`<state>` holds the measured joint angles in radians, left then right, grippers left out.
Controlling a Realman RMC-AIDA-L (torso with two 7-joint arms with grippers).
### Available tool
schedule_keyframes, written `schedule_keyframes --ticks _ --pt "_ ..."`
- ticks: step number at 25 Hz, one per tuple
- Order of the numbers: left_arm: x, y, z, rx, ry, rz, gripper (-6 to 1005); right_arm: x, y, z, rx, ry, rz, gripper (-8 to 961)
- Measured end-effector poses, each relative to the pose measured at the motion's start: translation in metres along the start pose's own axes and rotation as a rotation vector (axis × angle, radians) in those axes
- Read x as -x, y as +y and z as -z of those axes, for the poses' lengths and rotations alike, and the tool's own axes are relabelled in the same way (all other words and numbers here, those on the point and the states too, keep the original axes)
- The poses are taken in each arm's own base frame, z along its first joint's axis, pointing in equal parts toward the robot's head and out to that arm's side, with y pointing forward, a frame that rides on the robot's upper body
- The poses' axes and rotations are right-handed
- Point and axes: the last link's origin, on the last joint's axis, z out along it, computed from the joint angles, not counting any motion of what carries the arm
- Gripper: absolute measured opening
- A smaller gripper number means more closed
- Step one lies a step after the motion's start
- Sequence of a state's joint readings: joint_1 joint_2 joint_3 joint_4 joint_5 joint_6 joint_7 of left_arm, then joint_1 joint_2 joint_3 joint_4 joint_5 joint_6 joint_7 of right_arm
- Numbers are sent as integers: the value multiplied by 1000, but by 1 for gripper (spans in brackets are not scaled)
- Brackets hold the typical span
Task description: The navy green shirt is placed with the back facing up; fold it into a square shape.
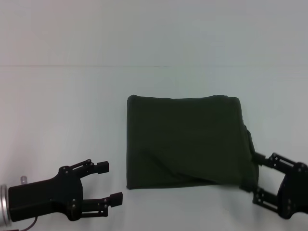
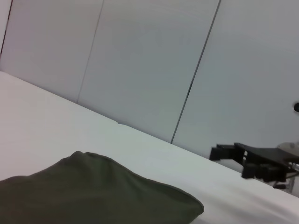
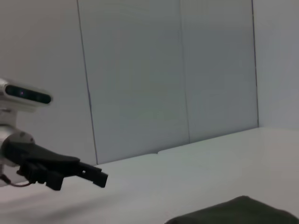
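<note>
Navy green shirt (image 1: 183,140) folded square on table (image 1: 62,110), L gripper (image 1: 111,182) jaws apart, R gripper (image 1: 258,178) at shirt edge

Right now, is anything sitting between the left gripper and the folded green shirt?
Nothing visible. Only bare white table lies between the open left gripper and the navy green shirt. The right gripper sits at the shirt's opposite edge.

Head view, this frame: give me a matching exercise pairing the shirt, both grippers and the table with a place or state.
Things:
1. navy green shirt
2. left gripper
3. right gripper
4. table

States:
A. white, bearing the shirt
B. open, off the shirt's near left corner, apart from the fabric
C. folded into a compact rectangle
D. open, at the shirt's near right corner

Pairs: 1-C, 2-B, 3-D, 4-A
</note>
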<state>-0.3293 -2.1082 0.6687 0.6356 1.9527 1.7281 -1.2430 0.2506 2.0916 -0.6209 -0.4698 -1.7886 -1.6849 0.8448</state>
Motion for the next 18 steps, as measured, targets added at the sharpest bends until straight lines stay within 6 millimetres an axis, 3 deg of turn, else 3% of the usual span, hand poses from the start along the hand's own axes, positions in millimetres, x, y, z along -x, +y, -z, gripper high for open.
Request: schedule_keyframes --ticks 18 --pt "8 1 0 -19 -11 -12 950 -18 1 -12 2 90 2 728"
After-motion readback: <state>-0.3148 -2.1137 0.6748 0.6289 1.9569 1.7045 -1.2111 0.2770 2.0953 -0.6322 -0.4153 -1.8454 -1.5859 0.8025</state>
